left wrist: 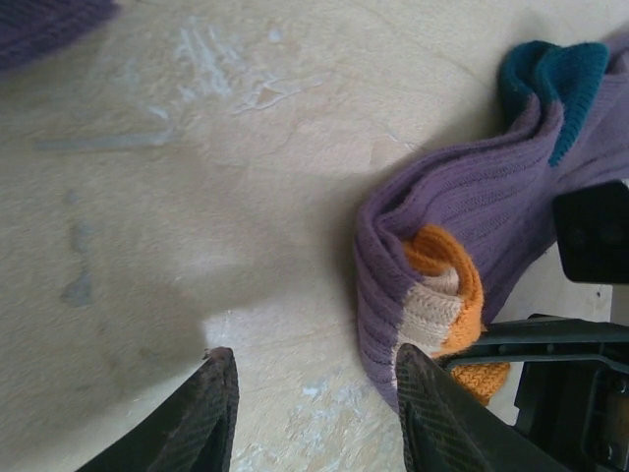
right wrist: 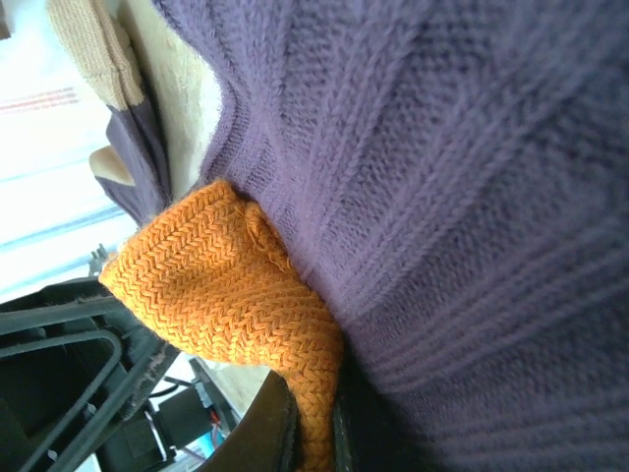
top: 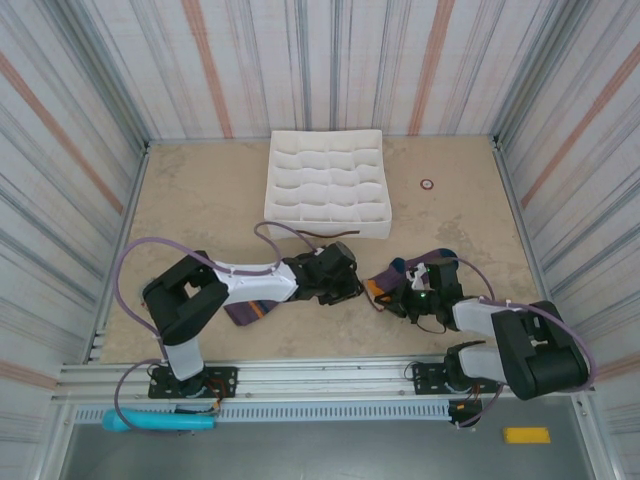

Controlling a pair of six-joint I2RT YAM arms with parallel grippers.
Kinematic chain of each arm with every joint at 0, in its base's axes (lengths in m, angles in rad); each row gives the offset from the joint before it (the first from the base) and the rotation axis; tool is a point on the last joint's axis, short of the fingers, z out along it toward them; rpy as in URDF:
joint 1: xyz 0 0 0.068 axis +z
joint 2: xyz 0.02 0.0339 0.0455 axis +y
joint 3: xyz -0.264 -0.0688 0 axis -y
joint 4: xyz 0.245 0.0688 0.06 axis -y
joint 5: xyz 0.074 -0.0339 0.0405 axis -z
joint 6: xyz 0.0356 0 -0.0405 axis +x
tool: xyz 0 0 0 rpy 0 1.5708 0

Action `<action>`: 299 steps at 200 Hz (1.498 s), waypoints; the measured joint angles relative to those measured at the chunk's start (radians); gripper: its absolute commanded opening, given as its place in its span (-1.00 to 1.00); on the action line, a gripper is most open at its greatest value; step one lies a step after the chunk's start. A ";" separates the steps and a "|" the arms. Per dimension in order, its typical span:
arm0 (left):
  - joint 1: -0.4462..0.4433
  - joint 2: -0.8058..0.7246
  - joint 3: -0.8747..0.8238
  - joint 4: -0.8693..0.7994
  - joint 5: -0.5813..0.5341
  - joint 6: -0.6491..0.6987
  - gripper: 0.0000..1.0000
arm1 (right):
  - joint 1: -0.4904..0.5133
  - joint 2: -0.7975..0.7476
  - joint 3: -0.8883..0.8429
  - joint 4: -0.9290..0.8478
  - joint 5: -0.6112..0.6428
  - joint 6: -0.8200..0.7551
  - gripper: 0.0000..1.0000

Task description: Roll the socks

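Two socks lay on the table [top: 200,200], and we read them from the left. The striped sock [top: 245,312] sat farthest left, partly under the left arm and well apart from the work. Next came the left gripper [left wrist: 313,379], its jaws standing apart over bare table with nothing between them. Just to its right lay the orange-cuffed sock [left wrist: 462,206], its folded end beside the gripper's right finger; we could not tell whether they touched. From that fold the sock's long axis ran away to the right and back, towards its teal heel. Farthest right, the right gripper [right wrist: 314,433] was clamped on the orange cuff. We judged the left gripper the nearer free one, and that it needed to shift right to take the fold.
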 measured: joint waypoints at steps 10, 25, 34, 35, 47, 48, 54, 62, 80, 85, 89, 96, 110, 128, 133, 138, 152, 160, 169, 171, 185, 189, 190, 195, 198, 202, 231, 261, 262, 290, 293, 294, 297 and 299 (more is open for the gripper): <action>-0.004 0.005 0.000 0.010 -0.002 0.011 -0.14 | -0.004 0.014 0.003 0.008 -0.007 0.003 -1.00; -0.006 0.013 0.002 0.020 -0.004 0.025 -0.15 | -0.010 0.026 0.004 0.015 -0.018 0.005 -1.00; -0.007 0.021 0.006 0.020 -0.007 0.029 -0.15 | -0.016 0.034 0.006 0.015 -0.026 0.006 -1.00; -0.007 0.022 0.006 0.021 -0.007 0.030 -0.15 | -0.017 0.034 0.006 0.015 -0.027 0.006 -1.00; -0.007 0.036 0.014 0.025 -0.008 0.034 -0.13 | -0.027 0.048 0.009 0.017 -0.041 0.005 -1.00; -0.007 0.037 0.015 0.026 -0.008 0.034 -0.12 | -0.027 0.048 0.009 0.018 -0.042 0.006 -1.00; -0.007 0.043 0.019 0.027 -0.008 0.037 -0.12 | -0.032 0.056 0.010 0.023 -0.050 0.005 -1.00; -0.007 0.050 0.024 0.027 -0.008 0.041 -0.11 | -0.037 0.065 0.011 0.030 -0.056 0.004 -1.00; -0.007 0.063 0.037 0.034 -0.009 0.052 -0.08 | -0.046 0.082 0.015 0.046 -0.060 0.002 -1.00; -0.007 0.067 0.040 0.035 -0.009 0.055 -0.08 | -0.048 0.086 0.016 0.050 -0.061 0.002 -1.00; -0.007 0.069 0.042 0.037 -0.009 0.055 -0.08 | -0.049 0.089 0.017 0.053 -0.062 0.002 -1.00; -0.007 0.074 0.045 0.042 -0.010 0.056 -0.07 | -0.051 0.093 0.017 0.059 -0.063 0.002 -1.00; -0.007 0.082 0.049 0.060 -0.009 0.056 -0.06 | -0.054 0.102 0.019 0.070 -0.066 0.002 -1.00; -0.007 0.090 0.049 0.085 -0.010 0.055 -0.06 | -0.058 0.117 0.022 0.085 -0.070 0.001 -1.00; -0.007 0.093 0.049 0.093 -0.010 0.054 -0.06 | -0.060 0.121 0.023 0.090 -0.071 0.000 -1.00; -0.007 0.096 0.049 0.101 -0.011 0.053 -0.05 | -0.061 0.125 0.023 0.095 -0.073 -0.002 -1.00; -0.007 0.102 0.049 0.118 -0.010 0.050 -0.05 | -0.061 0.134 0.024 0.106 -0.075 -0.002 -1.00; -0.007 0.107 0.050 0.130 -0.010 0.048 -0.05 | -0.061 0.137 0.026 0.110 -0.075 -0.002 -1.00; -0.007 0.113 0.053 0.140 -0.011 0.046 -0.05 | -0.063 0.142 0.027 0.114 -0.076 -0.002 -1.00; -0.007 0.113 0.054 0.140 -0.011 0.044 -0.05 | -0.064 0.142 0.027 0.115 -0.076 -0.002 -1.00; -0.006 0.117 0.057 0.146 -0.011 0.038 -0.05 | -0.065 0.145 0.027 0.120 -0.077 -0.002 -1.00; -0.005 0.119 0.058 0.146 -0.010 0.035 -0.05 | -0.065 0.145 0.027 0.120 -0.077 -0.002 -1.00; -0.005 0.120 0.059 0.146 -0.010 0.035 -0.05 | -0.065 0.145 0.027 0.120 -0.077 -0.002 -1.00; -0.005 0.123 0.063 0.147 -0.010 0.032 -0.09 | -0.065 0.145 0.027 0.120 -0.077 -0.002 -1.00; -0.004 0.126 0.066 0.148 -0.010 0.030 -0.10 | -0.066 0.145 0.027 0.120 -0.077 -0.002 -1.00; -0.004 0.130 0.069 0.150 -0.009 0.028 -0.11 | -0.066 0.145 0.027 0.120 -0.077 -0.002 -1.00; 0.008 0.156 0.091 0.161 0.003 0.005 -0.23 | -0.066 0.146 0.027 0.120 -0.078 -0.002 -1.00; 0.016 0.168 0.103 0.151 0.010 -0.014 -0.46 | -0.067 0.145 0.027 0.120 -0.078 -0.002 -1.00; 0.016 0.169 0.103 0.151 0.010 -0.015 -0.47 | -0.067 0.145 0.027 0.120 -0.078 -0.002 -1.00; 0.020 0.172 0.114 0.122 0.010 -0.029 -0.69 | -0.067 0.139 0.027 0.119 -0.078 -0.002 -1.00; 0.020 0.172 0.116 0.117 0.009 -0.030 -0.72 | -0.067 0.137 0.027 0.117 -0.077 -0.002 -1.00; 0.020 0.172 0.117 0.117 0.009 -0.029 -0.73 | -0.067 0.137 0.027 0.116 -0.077 -0.002 -1.00; 0.020 0.172 0.119 0.111 0.009 -0.030 -0.77 | -0.067 0.134 0.027 0.115 -0.077 -0.002 -1.00; 0.020 0.172 0.121 0.108 0.009 -0.032 -0.78 | -0.067 0.132 0.027 0.113 -0.077 -0.002 -1.00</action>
